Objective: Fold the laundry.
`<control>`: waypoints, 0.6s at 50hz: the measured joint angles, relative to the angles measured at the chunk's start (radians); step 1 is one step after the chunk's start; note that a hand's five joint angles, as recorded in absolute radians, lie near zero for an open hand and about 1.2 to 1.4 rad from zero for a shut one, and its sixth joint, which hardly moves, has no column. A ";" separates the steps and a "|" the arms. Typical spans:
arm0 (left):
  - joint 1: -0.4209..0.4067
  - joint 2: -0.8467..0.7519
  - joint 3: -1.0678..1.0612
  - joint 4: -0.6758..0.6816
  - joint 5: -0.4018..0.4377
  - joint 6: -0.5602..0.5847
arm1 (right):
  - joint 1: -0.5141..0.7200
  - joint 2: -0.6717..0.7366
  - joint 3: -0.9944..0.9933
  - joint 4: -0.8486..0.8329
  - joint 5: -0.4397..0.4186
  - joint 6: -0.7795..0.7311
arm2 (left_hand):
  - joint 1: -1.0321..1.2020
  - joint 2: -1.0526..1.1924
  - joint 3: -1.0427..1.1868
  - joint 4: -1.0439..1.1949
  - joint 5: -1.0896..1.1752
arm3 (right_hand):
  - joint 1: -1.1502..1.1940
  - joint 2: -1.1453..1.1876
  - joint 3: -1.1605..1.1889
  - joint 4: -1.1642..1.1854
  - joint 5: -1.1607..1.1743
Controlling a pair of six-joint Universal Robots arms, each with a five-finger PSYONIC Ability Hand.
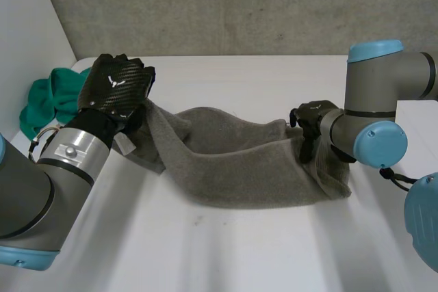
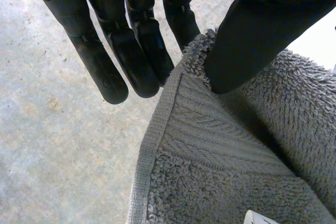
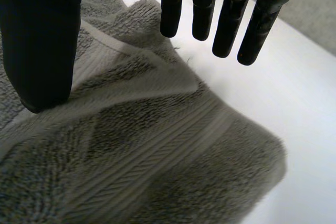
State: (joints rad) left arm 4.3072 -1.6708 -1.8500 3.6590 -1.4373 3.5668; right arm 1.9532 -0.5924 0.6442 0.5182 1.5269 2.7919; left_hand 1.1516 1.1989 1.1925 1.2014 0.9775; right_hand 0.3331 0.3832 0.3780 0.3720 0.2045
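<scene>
A grey towel (image 1: pixel 233 162) lies bunched lengthwise across the white table (image 1: pixel 226 251), stretched between my two hands. My left hand (image 1: pixel 116 87) is raised at the towel's left end. In the left wrist view its thumb (image 2: pixel 252 30) presses a hemmed corner of the towel (image 2: pixel 226 171) against the straight fingers (image 2: pixel 131 61), so it is shut on that corner. My right hand (image 1: pixel 311 124) hovers at the towel's right end. There its fingers (image 3: pixel 226 19) are straight and spread from the thumb (image 3: pixel 42 40), open just above the towel's banded edge (image 3: pixel 147 150).
A green cloth (image 1: pixel 51 97) lies crumpled at the table's far left, beside my left forearm. A grey concrete wall (image 1: pixel 239 5) runs behind the table. A small white label (image 2: pixel 260 217) shows on the towel below my left hand.
</scene>
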 measured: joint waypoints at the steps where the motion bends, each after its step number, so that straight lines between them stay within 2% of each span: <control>1: 0.001 0.000 -0.001 0.000 0.000 0.000 | -0.002 0.005 -0.005 0.006 -0.006 0.016 | 0.000 0.000 0.000 0.000 0.000 | 0.000 0.000 0.000 0.000 0.000; 9: 0.004 -0.001 -0.007 -0.001 0.000 0.000 | -0.023 0.044 -0.032 0.055 -0.065 0.134 | 0.000 0.000 0.000 0.000 0.000 | 0.000 0.000 0.000 -0.002 -0.004; 15: 0.006 0.005 -0.013 -0.005 0.000 0.000 | -0.032 0.065 -0.041 0.065 -0.078 0.174 | 0.000 0.000 0.000 0.000 0.000 | 0.029 0.029 0.035 0.035 0.038; 16: 0.007 0.007 -0.014 -0.007 0.000 0.000 | -0.033 0.067 -0.042 0.064 -0.078 0.175 | 0.000 0.000 0.000 0.000 0.000 | 0.063 0.070 0.068 0.077 0.072; 18: 0.007 0.009 -0.015 -0.008 0.000 0.000 | -0.034 0.070 -0.042 0.063 -0.077 0.176 | 0.000 0.000 0.000 0.000 0.000 | 0.293 0.351 0.329 0.337 0.312; 19: 0.007 0.010 -0.016 -0.008 0.000 0.000 | -0.034 0.070 -0.042 0.063 -0.076 0.175 | 0.000 0.000 0.000 0.000 0.000 | 0.293 0.351 0.329 0.337 0.312; 22: 0.009 0.012 -0.017 -0.010 0.000 0.001 | -0.034 0.066 -0.041 0.064 -0.074 0.169 | 0.000 0.000 0.000 0.000 0.000 | 0.628 0.780 0.769 0.786 0.753; 26: 0.013 0.013 -0.012 -0.012 0.000 0.002 | -0.034 0.012 -0.037 0.062 -0.081 0.159 | 0.000 0.000 0.000 0.000 0.000 | 0.636 0.786 0.789 0.817 0.778; 30: 0.019 0.022 0.006 -0.020 -0.001 0.002 | -0.037 -0.143 -0.011 0.059 -0.107 0.130 | 0.000 0.000 0.000 0.000 0.000 | 0.636 0.786 0.789 0.817 0.778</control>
State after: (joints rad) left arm 4.3259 -1.6489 -1.8441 3.6391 -1.4386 3.5690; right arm 1.9165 -0.7358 0.6331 0.5774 1.4195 2.9223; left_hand 1.1516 1.1989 1.1925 1.2015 0.9775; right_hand 0.9690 1.1690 1.1674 1.1887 0.9826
